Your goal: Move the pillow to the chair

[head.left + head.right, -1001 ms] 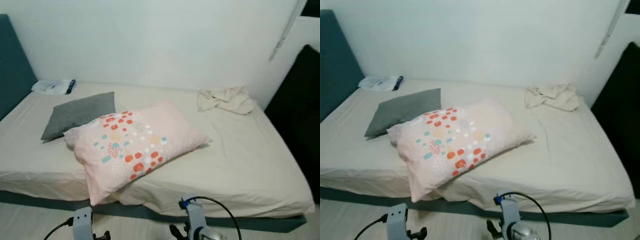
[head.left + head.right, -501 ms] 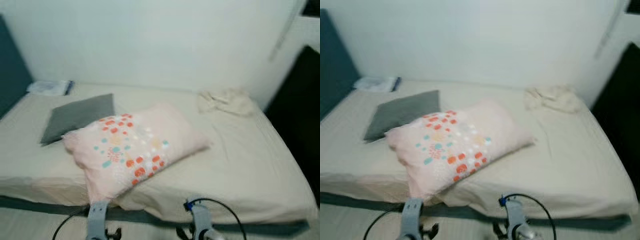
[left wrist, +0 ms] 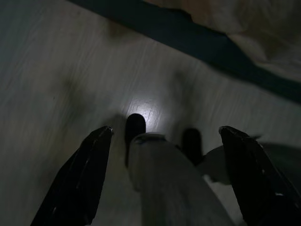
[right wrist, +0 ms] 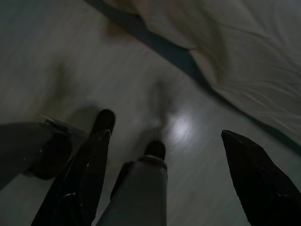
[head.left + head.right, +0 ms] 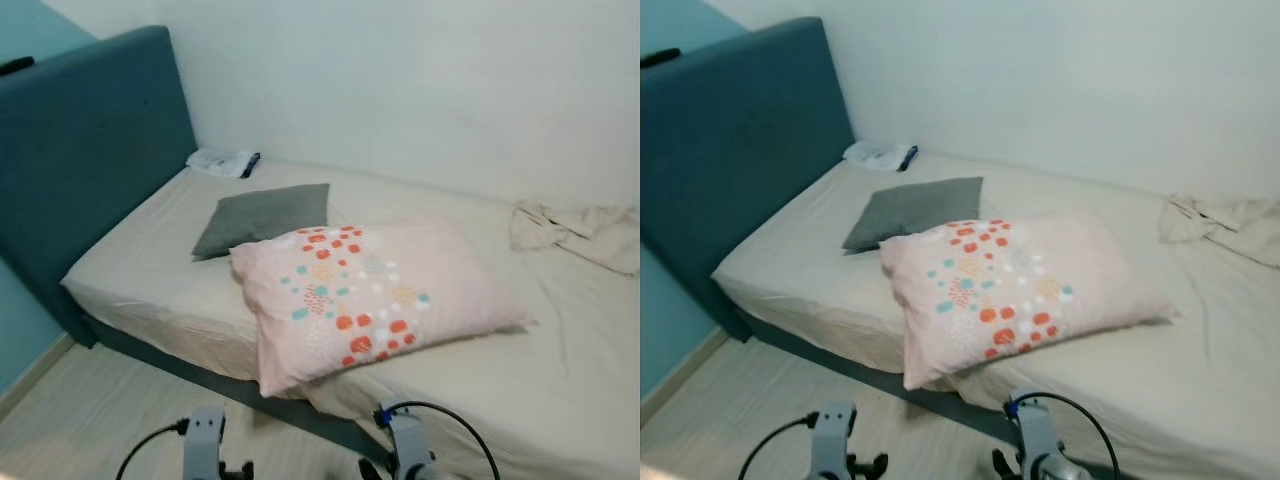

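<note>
A pink pillow (image 5: 370, 298) with red, teal and white dots lies on the bed (image 5: 150, 270), one corner hanging over the front edge. Both arms hang low in front of the bed. The left gripper (image 3: 164, 174) is open over the wooden floor, well short of the pillow. The right gripper (image 4: 164, 179) is open too, over the floor beside the bed's edge. The wrists of the left arm (image 5: 205, 445) and right arm (image 5: 408, 445) show at the bottom of the eye views.
A grey cushion (image 5: 265, 215) lies behind the pillow. A crumpled cloth (image 5: 580, 228) lies at the right, a white packet (image 5: 222, 161) by the teal headboard (image 5: 90, 130). White wall behind the bed. Light wooden floor (image 5: 90, 420) in front. My legs show in the wrist views.
The camera has swung left: the headboard and floor at the left now show, and the bed has shifted right in the picture. Pillow and cushion lie as before.
</note>
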Robot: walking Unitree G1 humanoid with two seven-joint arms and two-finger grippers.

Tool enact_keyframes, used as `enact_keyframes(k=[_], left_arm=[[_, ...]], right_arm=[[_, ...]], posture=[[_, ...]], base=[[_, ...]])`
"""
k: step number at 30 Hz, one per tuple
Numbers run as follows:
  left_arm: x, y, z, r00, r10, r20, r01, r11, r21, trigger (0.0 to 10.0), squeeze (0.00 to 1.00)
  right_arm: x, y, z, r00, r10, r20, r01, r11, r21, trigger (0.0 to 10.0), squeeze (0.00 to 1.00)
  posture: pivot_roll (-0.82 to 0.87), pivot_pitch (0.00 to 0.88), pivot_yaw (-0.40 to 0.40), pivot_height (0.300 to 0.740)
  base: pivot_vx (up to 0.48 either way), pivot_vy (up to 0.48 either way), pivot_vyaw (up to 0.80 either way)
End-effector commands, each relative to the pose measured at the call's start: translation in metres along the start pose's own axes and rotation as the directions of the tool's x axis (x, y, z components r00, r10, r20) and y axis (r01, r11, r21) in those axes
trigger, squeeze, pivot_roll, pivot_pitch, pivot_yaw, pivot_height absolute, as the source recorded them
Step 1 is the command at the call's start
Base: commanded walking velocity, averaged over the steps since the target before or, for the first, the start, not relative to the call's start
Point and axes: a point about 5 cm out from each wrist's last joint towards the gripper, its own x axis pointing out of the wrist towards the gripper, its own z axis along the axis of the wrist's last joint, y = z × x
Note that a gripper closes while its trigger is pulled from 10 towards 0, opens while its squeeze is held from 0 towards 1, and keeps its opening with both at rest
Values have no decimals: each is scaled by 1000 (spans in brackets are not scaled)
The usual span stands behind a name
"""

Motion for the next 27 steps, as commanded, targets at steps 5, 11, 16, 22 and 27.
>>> enact_keyframes(k=[5, 11, 16, 22, 27], left_arm=[[2, -4, 2, 1000, -8, 5, 8, 1000, -6, 10000, 0], [2, -5, 4, 1000, -12, 17, 12, 1000, -23, 10000, 0], [3, -8, 6, 1000, -23, 17, 23, 1000, -14, 10000, 0], [4, -10, 6, 999, -28, 16, 28, 1000, -13, 10000, 0], [4, -12, 6, 999, -36, 18, 36, 999, -27, 10000, 0]], right_arm=[[-3, -10, -8, 998, -54, -40, 53, 998, -20, 10000, 0], [-3, -13, -6, 996, -71, -47, 70, 997, -15, 10000, 0], [-3, -16, -3, 995, -87, -41, 86, 996, -8, 10000, 0], [-3, -19, 0, 994, -109, -25, 109, 994, -6, 10000, 0], [-2, -17, 3, 995, -96, -26, 95, 995, -31, 10000, 0]], posture=[[-35, 13, -44, 738], [-39, 6, -47, 738], [-40, 0, -48, 738], [-43, 0, -50, 738], [-35, 0, -64, 738]], base=[[0, -94, 0], [0, 0, -513], [0, 0, -769], [0, 0, -492], [0, -69, 0]])
